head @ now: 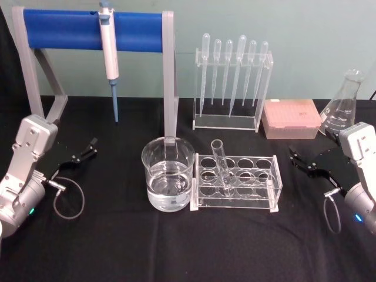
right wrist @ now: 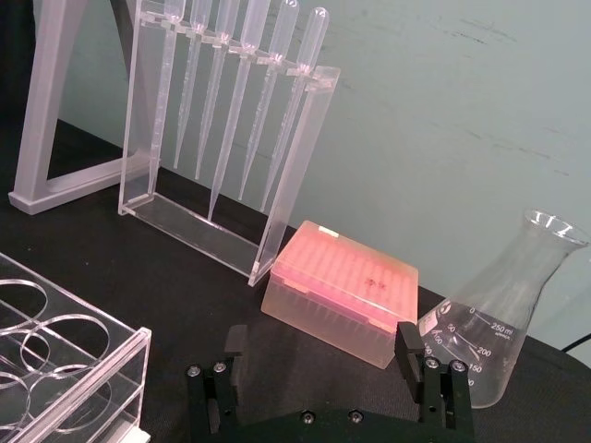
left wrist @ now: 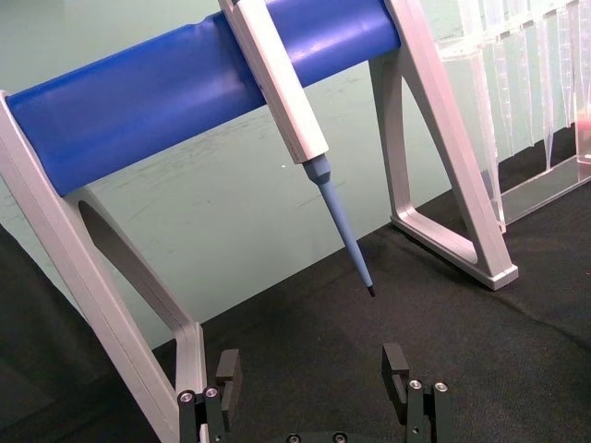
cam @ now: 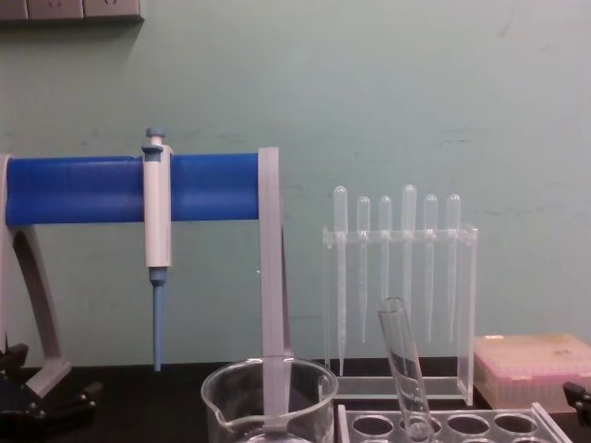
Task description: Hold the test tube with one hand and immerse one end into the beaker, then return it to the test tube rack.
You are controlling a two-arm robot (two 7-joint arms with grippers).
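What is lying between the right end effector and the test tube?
Between the right end effector and the test tube, the head view shows empty holes of the test tube rack and bare black cloth.

Test tube [head: 221, 161] clear; beaker [head: 151, 167] clear; bar [head: 64, 29] blue; box [head: 292, 117] pink.

Black cloth-covered surface [head: 176, 247] with 6 items standing directly on it. Front row, centre: beaker [head: 168, 176], part-filled with clear liquid, just beside the left end of the clear rack [head: 241, 198], which has 2 rows of 4 holes. Back row, left to right: grey stand [head: 170, 76] with a blue bar, its right leg just behind the beaker; clear pipette rack [head: 226, 121]; pink tip box [head: 292, 118]; conical flask [head: 342, 108], just beside the box at the far right.
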